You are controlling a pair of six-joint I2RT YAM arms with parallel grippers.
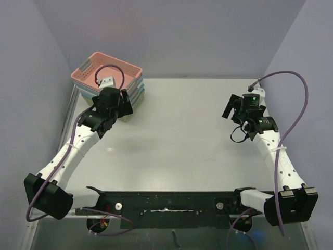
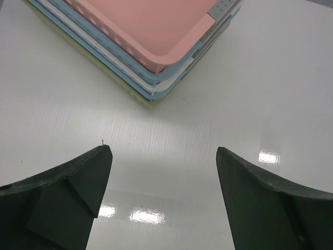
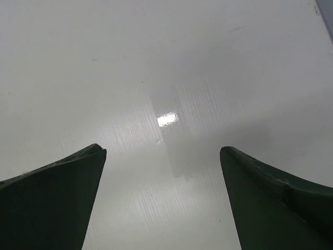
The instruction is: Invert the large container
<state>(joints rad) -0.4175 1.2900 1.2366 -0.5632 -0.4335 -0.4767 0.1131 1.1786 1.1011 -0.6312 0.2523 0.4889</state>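
We saw the stack of containers (image 1: 134,92) in the upper left of the top view, on the far-left corner of the white table (image 1: 182,135), close to the wall. The pink container (image 1: 86,67) sat uppermost in it, open side up, nested over blue, white and green ones. We counted at least 4 rims beneath it in the left wrist view, though we could not tell the exact number. Which of them was the largest we could not tell either.

The left gripper (image 1: 126,104) hung just beside the stack's near corner, apart from it. In the left wrist view its 2 fingers (image 2: 78,182) stood wide, with only bare table between them, and the stack's corner lay in the upper middle of that frame, beyond the fingertips.

The right gripper (image 1: 231,108) hung over the right half of the table, well apart from the stack. In the right wrist view its fingers (image 3: 62,192) were also spread wide and held nothing, and only glossy tabletop showed beneath them.
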